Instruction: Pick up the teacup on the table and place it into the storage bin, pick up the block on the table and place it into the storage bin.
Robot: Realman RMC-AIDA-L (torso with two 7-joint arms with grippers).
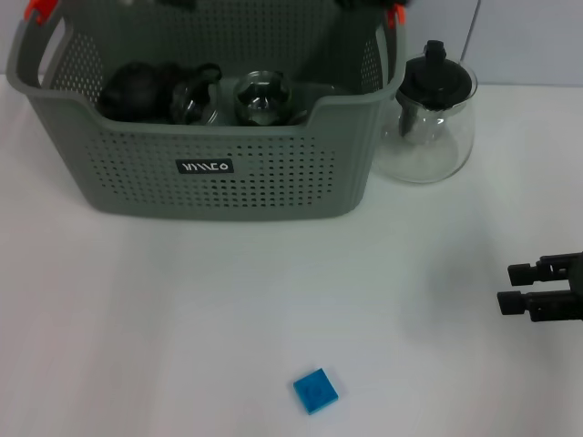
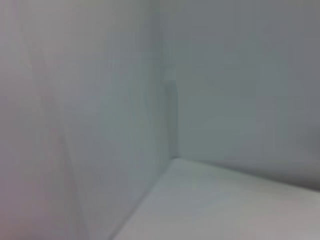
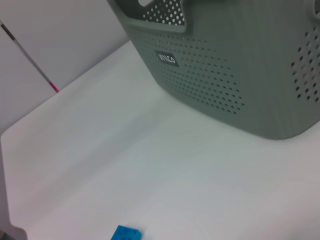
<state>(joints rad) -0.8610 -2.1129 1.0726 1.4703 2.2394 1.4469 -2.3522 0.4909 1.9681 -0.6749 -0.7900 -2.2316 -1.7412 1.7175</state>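
Blue and flat, the block lies alone on the white table, well in front of the storage bin and off to the left of the right gripper, whose two fingers stand spread with nothing between them. A glass teacup already appears to sit inside the bin, so the block seems next. To take it cleanly, the gripper should come down from above and close across two opposite edges. The block looks nearly square, with no clear long axis, its corners turned slightly askew to the bin's front wall. No left gripper shows anywhere.
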